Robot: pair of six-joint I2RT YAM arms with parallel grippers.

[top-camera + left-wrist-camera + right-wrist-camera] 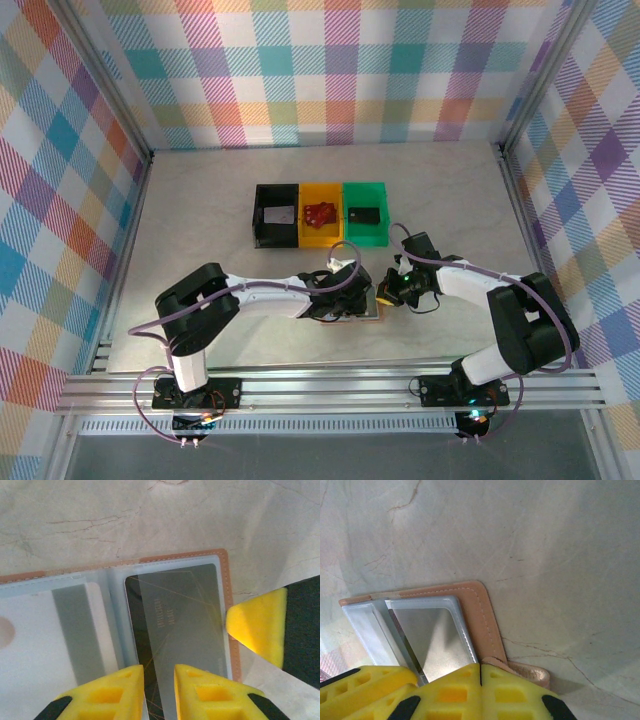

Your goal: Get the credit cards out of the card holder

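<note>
Nearest me, the left fingers (120, 692) stand a narrow gap apart over the 6 o'clock edge of 1 credit card (175, 625) — whether they have any bite on it I can't tell. It looks light, stiff and slick, snug in a clear sleeve. I'd pinch whichever edge clears the sleeve and slide it out flat. The right fingers (465, 692) are pressed together, tips against the 3 o'clock edge of the card holder (480, 615) — pinning it, I'd guess. The holder lies spread open on the desk (200, 220) between both arms, at 6 o'clock from the 3 bins (322, 187).
</note>
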